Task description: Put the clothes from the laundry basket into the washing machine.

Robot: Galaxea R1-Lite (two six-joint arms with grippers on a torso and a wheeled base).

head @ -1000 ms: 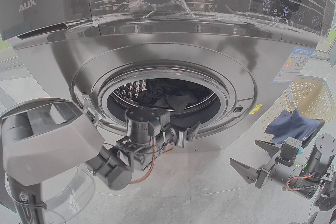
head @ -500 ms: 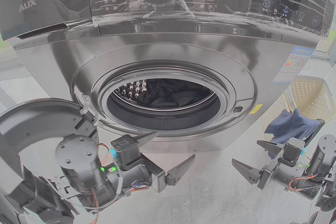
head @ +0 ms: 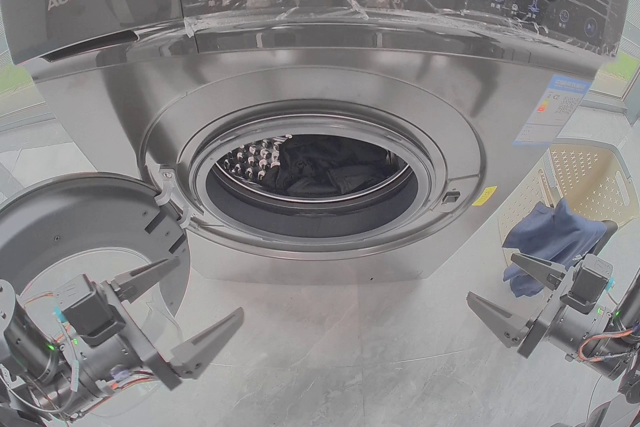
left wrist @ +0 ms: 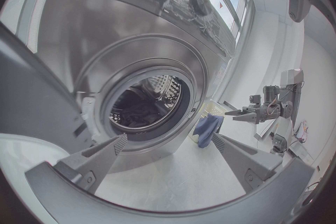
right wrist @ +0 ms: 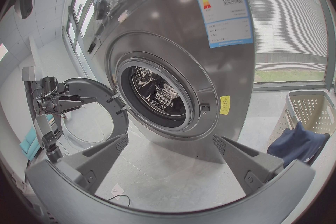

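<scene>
The washing machine (head: pixel 313 81) stands before me with its drum (head: pixel 310 181) open and dark clothes (head: pixel 320 168) lying inside. My left gripper (head: pixel 203 289) hangs open and empty low on the left, in front of the swung-out door (head: pixel 87 228). My right gripper (head: pixel 492 278) is open and empty low on the right, just short of a blue garment (head: pixel 550 241) draped over the rim of the beige laundry basket (head: pixel 593 181). The left wrist view looks past its open gripper (left wrist: pixel 168 139) at the drum (left wrist: pixel 147 105) and blue garment (left wrist: pixel 206 126). The right wrist view's open gripper (right wrist: pixel 169 139) faces the drum (right wrist: pixel 157 95), with the garment (right wrist: pixel 297 142) beside it.
Bare grey floor (head: pixel 347 341) lies between the two grippers and the machine's front. The open door (right wrist: pixel 94 109) juts out on the left side of the opening. The basket (right wrist: pixel 311 109) sits against the machine's right side by a window.
My left arm has pulled back from the drum mouth, up and to the left, its gripper open. The head camera has shifted slightly. The right arm has barely moved.
</scene>
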